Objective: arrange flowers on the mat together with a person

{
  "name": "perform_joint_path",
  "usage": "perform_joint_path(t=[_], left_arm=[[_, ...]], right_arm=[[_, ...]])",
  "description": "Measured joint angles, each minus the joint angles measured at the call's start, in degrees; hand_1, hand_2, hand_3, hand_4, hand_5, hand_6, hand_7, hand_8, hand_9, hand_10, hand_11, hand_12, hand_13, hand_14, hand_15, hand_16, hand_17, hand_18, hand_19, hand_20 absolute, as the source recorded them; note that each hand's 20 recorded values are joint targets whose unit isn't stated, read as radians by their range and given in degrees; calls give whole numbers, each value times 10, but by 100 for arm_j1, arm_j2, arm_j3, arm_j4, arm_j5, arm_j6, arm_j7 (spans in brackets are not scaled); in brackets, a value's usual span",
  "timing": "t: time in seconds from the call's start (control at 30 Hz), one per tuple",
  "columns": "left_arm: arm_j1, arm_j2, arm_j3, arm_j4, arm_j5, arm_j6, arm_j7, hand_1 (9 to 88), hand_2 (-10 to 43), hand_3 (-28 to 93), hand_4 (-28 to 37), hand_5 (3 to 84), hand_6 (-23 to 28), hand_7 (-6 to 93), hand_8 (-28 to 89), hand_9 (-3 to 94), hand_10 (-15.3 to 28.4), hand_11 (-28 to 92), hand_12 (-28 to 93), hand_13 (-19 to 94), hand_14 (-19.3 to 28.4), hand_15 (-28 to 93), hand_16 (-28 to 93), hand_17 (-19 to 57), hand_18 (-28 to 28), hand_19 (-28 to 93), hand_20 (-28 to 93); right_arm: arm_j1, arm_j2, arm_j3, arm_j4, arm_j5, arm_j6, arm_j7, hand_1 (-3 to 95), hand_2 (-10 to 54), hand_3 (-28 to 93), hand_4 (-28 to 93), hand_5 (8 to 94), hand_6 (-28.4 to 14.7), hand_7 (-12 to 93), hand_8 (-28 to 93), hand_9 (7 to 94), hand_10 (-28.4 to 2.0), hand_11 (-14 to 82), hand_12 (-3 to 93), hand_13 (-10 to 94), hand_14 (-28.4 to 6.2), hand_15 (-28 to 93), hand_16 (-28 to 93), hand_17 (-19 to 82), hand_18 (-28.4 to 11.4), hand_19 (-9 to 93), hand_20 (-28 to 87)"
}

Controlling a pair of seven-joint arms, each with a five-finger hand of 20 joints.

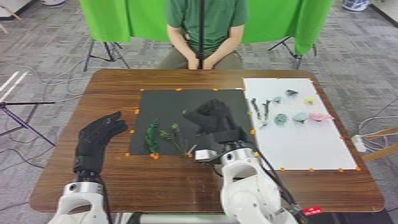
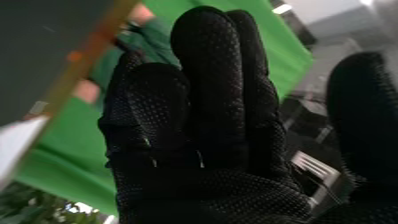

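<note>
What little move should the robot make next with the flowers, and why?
I'd ease the right hand sideways toward the thin dark sprigs on the white mat. Its fingers look partly curled and seem to hold nothing, it hovers over the black mat where green stems already lie, and those sprigs look closest of the white mat's pieces.

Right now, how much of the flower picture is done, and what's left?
It looks partly done: green sprigs lie on the dark mat. Nothing seems to be in hand: the right hand is partly open over the mat, and the left hand looks empty too. Probably left to place are the pink flower, yellow flower and other pieces on the white sheet.
</note>
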Motion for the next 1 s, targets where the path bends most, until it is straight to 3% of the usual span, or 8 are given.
perform_joint_path(t=[0.13, 0.23, 0.4, 0.5, 0.6, 0.73, 0.9, 1.0], left_arm=[[-38, -6, 1, 26, 0, -51, -1, 326, 5, 631, -168, 524, 47, 182, -66, 521, 147, 242, 138, 419, 198, 317, -14, 98, 162, 236, 221], [-72, -33, 1, 34, 0, -97, 1, 326, 4, 632, -168, 523, 47, 182, -66, 521, 147, 242, 138, 419, 197, 317, -14, 98, 162, 236, 221], [-69, -88, -10, 33, 6, -134, 18, 325, 3, 633, -167, 524, 46, 183, -66, 521, 147, 242, 138, 420, 198, 317, -15, 98, 162, 236, 221], [-47, -100, -10, 28, 6, -138, 26, 325, 2, 634, -167, 524, 46, 184, -67, 521, 146, 242, 138, 419, 198, 318, -14, 99, 162, 235, 221], [-23, -104, -8, 28, 6, -154, 37, 325, 1, 634, -167, 524, 45, 183, -67, 521, 146, 242, 138, 419, 198, 317, -14, 99, 162, 235, 221], [-9, -112, 10, 31, 5, -198, 44, 325, 1, 635, -168, 523, 46, 183, -67, 521, 146, 242, 138, 420, 197, 317, -14, 99, 162, 234, 220], [-9, -119, 57, 41, 6, -235, 52, 325, 0, 635, -168, 524, 45, 183, -67, 521, 146, 242, 138, 419, 197, 317, -14, 99, 162, 233, 220], [-9, -128, 76, 44, 12, -250, 58, 325, 0, 635, -167, 524, 45, 184, -67, 521, 145, 242, 138, 419, 197, 316, -14, 99, 162, 232, 221]], right_arm=[[-161, 318, 87, -618, 146, -962, -139, 198, 40, 705, -156, 609, 1, 157, -83, 672, -158, 185, 229, 549, -159, 399, 282, 204, -190, 472, 443], [-459, 477, 285, -711, 727, -1128, -963, 164, 39, 735, -163, 577, 3, 165, -85, 614, -160, 146, 215, 506, -154, 281, 284, 198, -179, 386, 395], [-1390, 585, 785, -708, 2006, 411, -2904, 123, 33, 780, -178, 540, 11, 180, -96, 547, -145, 98, 189, 449, -137, 142, 314, 204, -161, 260, 357], [-1925, 593, 1191, -810, 2257, 1517, -3354, 100, 31, 798, -183, 526, 16, 183, -99, 528, -139, 74, 177, 419, -131, 117, 303, 203, -159, 218, 347], [-2323, 573, 1759, -997, 2901, 1742, -3445, 73, 37, 812, -187, 503, 18, 156, -96, 503, -136, 65, 171, 363, -128, 94, 269, 204, -150, 136, 319], [-2538, 491, 2504, -1141, 4503, 1187, -3410, 59, 49, 807, -182, 466, 15, 119, -87, 471, -136, 58, 160, 332, -129, 78, 237, 201, -149, 85, 303], [-2504, 301, 3368, -1086, 5712, -482, -2849, 52, 53, 801, -178, 450, 8, 99, -77, 458, -141, 55, 156, 323, -131, 78, 222, 198, -147, 64, 297], [-2427, 249, 3537, -955, 6386, -1051, -2646, 57, 55, 794, -175, 450, 5, 95, -73, 457, -143, 56, 155, 321, -132, 81, 216, 197, -147, 57, 293]])
